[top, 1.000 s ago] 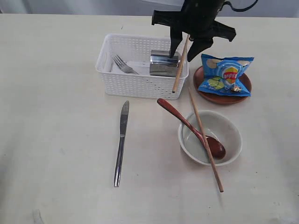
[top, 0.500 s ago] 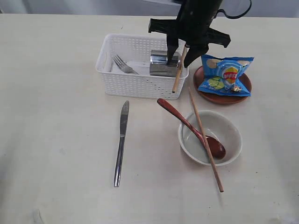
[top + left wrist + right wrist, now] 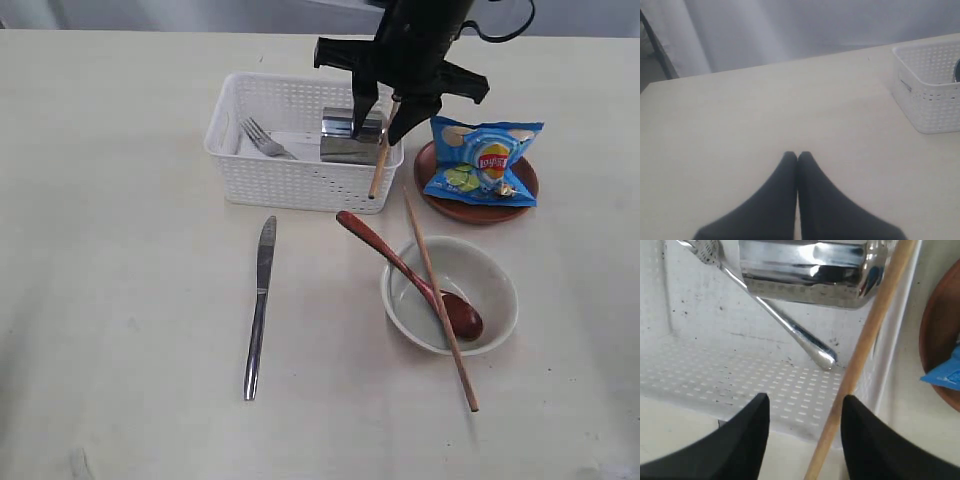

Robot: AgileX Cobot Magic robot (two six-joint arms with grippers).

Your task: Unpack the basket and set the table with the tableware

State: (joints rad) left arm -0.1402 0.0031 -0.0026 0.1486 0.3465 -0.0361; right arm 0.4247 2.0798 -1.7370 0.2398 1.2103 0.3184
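Observation:
The white basket point(image 3: 228, 110) holds a steel fork point(image 3: 262, 138) and a steel cup point(image 3: 345, 140) lying on its side. One wooden chopstick point(image 3: 377, 170) leans over the basket's right wall. My right gripper point(image 3: 380, 130) hangs open over that wall, and the chopstick point(image 3: 865, 347) passes between its fingers close to one of them, with the cup point(image 3: 805, 270) and fork point(image 3: 785, 327) beyond. A knife point(image 3: 259, 305) lies on the table point(image 3: 120, 250). The cream bowl point(image 3: 495, 290) holds a wooden spoon point(image 3: 400, 265) and the second chopstick point(image 3: 440, 300). My left gripper point(image 3: 797, 156) is shut above bare table, out of the exterior view.
A blue chip bag point(image 3: 485, 160) lies on the brown plate point(image 3: 525, 190) right of the basket, close to my right arm. In the left wrist view, the basket point(image 3: 930, 95) stands off to one side and grey curtains hang behind the table's far edge.
My right gripper has shifted a little left and come down around the upper part of the leaning chopstick. The objects have not moved.

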